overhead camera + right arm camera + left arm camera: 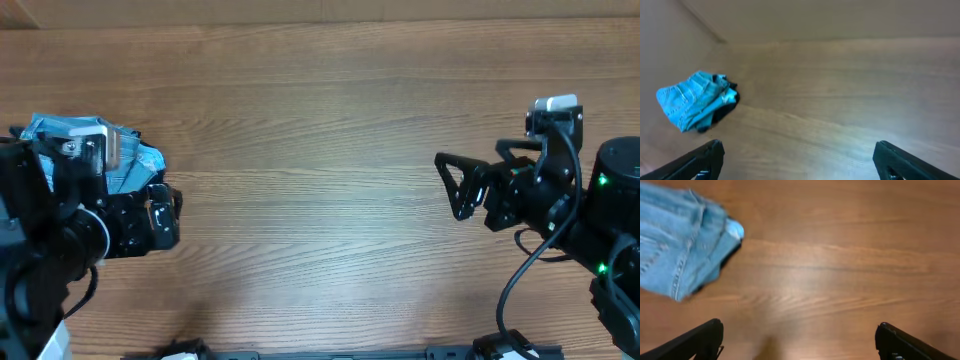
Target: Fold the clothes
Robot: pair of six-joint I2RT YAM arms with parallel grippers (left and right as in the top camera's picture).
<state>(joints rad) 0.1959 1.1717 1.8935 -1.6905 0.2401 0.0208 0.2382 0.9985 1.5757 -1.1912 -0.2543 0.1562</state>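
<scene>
The clothes are a small folded bundle of light-blue denim jeans (138,160) at the table's far left, half hidden under my left arm in the overhead view. A black garment shows at the bundle's edge, along with a patch of sky blue. In the left wrist view the jeans (680,245) lie at the upper left, well away from my left gripper (799,326), which is open over bare wood. Seen from the right wrist, the bundle (695,100) lies far off to the left. My right gripper (448,187) (799,145) is open and empty at the table's right side.
The wooden table (320,120) stretches between the two arms. Its back edge meets a wall (840,20) in the right wrist view. Cables and the arm bases (610,230) sit along the front and right edges.
</scene>
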